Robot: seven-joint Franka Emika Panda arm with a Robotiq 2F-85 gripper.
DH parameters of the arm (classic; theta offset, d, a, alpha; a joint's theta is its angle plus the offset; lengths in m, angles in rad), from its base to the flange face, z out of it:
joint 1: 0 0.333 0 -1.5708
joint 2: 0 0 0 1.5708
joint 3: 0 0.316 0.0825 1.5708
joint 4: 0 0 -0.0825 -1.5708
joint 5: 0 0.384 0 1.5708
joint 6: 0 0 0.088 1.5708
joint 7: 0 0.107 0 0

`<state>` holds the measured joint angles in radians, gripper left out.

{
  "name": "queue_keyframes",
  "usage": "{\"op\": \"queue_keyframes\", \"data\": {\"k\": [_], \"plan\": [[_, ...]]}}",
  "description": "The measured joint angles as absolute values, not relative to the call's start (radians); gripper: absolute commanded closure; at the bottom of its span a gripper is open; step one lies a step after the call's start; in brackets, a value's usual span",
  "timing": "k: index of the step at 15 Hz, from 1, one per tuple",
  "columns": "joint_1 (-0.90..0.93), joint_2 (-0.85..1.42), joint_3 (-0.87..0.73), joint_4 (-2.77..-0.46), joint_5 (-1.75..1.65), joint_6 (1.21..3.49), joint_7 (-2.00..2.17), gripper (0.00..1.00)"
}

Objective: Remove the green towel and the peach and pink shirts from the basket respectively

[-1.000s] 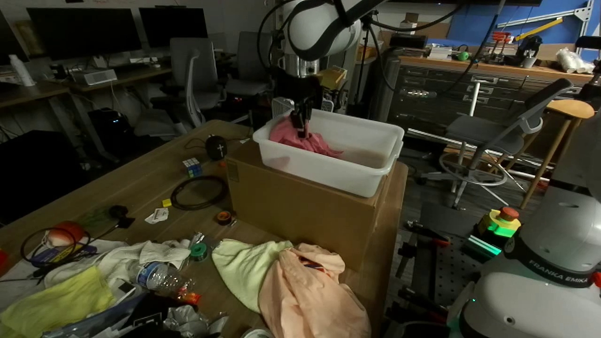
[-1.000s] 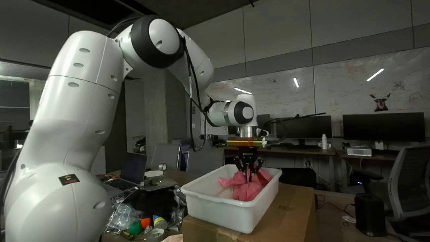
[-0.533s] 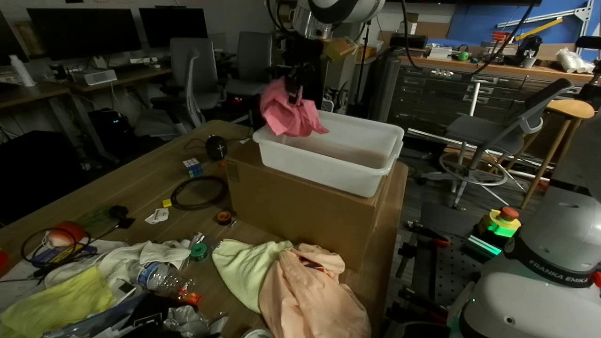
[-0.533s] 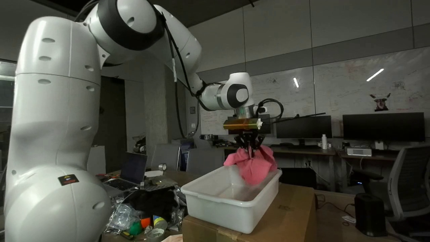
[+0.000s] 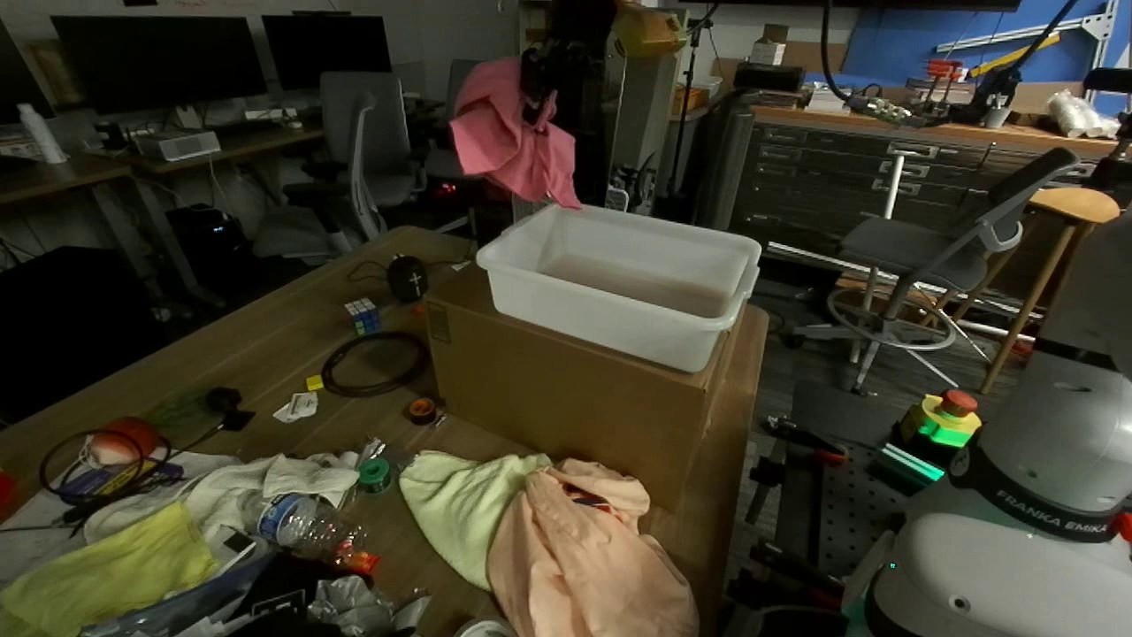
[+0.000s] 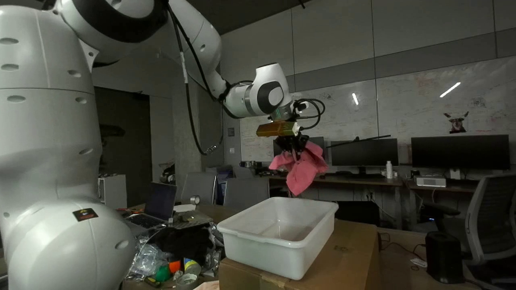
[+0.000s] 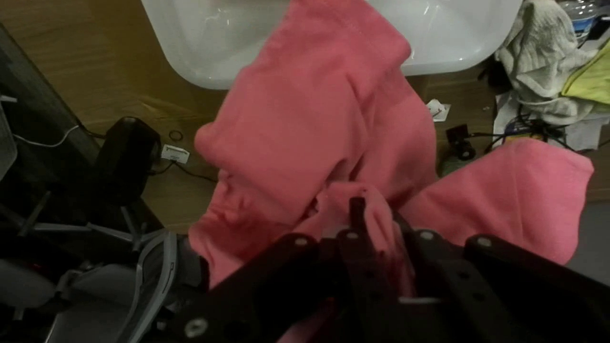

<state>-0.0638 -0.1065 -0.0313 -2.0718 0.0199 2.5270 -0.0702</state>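
Note:
The pink shirt (image 5: 508,146) hangs bunched in the air at the far end of the white basket (image 5: 601,323), its lowest tip just above the rim. My gripper (image 6: 296,153) is shut on the shirt, which also shows in an exterior view (image 6: 305,173). In the wrist view a fold of the shirt (image 7: 305,124) is pinched between the fingers (image 7: 379,212), and the cloth covers part of the basket (image 7: 205,71). No cloth shows inside the basket in either exterior view. The pale green towel (image 5: 460,504) lies on the table, partly under the peach shirt (image 5: 579,557).
The basket stands on a cardboard box (image 5: 566,407) on the wooden table. A bottle (image 5: 296,522), a yellow cloth (image 5: 115,566), a coiled cable (image 5: 376,389), a puzzle cube (image 5: 363,314) and a black device (image 5: 407,279) lie around. A laptop (image 6: 159,201) stands farther back.
My gripper has risen out of the basket with the pink shirt and moved toward the basket's far end, tilting a little. The green towel, peach shirt and basket have not moved.

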Motion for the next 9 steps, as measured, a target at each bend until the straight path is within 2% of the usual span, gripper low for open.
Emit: {"op": "queue_keyframes", "data": {"k": [9], "plan": [[0.033,-0.122,0.081,-2.128,-0.197,2.512,-0.08,0.93]]}}
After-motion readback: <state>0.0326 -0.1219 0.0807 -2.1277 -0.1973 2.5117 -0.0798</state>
